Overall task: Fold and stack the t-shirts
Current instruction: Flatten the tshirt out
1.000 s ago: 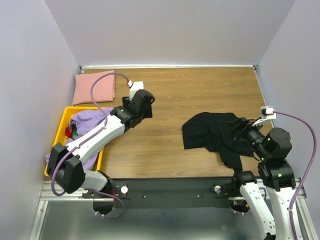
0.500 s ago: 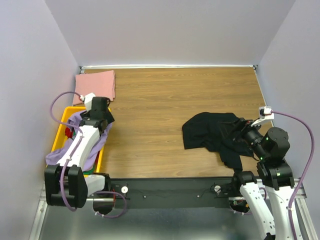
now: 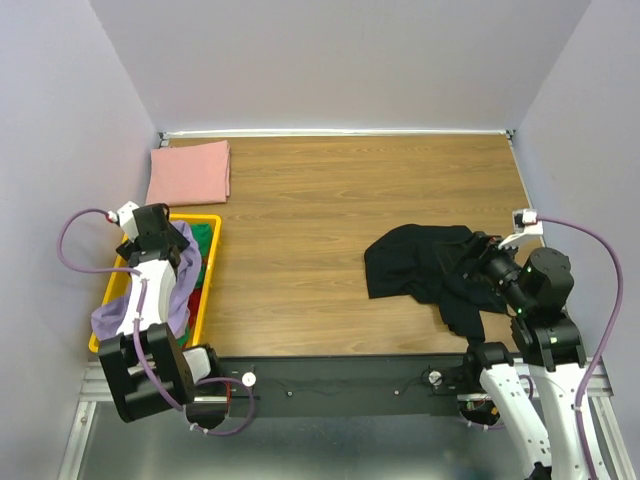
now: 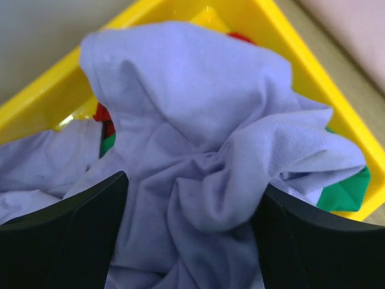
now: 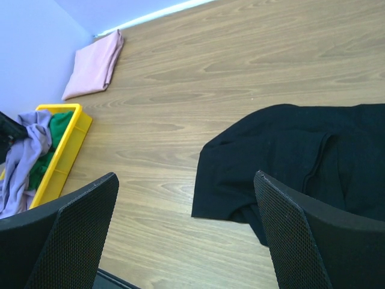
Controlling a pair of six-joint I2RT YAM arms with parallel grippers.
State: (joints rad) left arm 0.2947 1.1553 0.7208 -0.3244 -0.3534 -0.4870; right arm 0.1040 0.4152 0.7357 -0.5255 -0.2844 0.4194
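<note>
- Swinging across in the last second, my left pincer [image 4: 189, 236] has left the bare wood and now hangs over the yellow crate [image 3: 208, 272] at the left edge.
- Its fingers stand wide, one on each side of a bunched ridge of the lavender shirt [image 4: 198, 138]. Nothing is pinched yet, and I cannot tell whether the tips touch the cloth.
- The lavender shirt lies heaped in the crate and spills over its left rim, on top of green cloth [image 4: 344, 194] and a bit of red cloth [image 4: 103, 114].
- My reading: the pink shirt [image 3: 190, 172] is done — it lies folded flat at the far left corner — so the lavender one is next to come out.
- My right pincer [image 5: 186, 238] has hardly shifted. It hovers wide and empty at the right side of the black shirt [image 5: 301, 150], which lies crumpled and unfolded on the right half of the table.
- Room: the crate sits tight to the left wall, so a lift should go up and then right, not outward.
- Bare wood lies open between the pink shirt and the black one — good space to spread the lavender shirt.
- The black shirt's near hem is close to the table's front edge, so I would drag it inward before folding.
</note>
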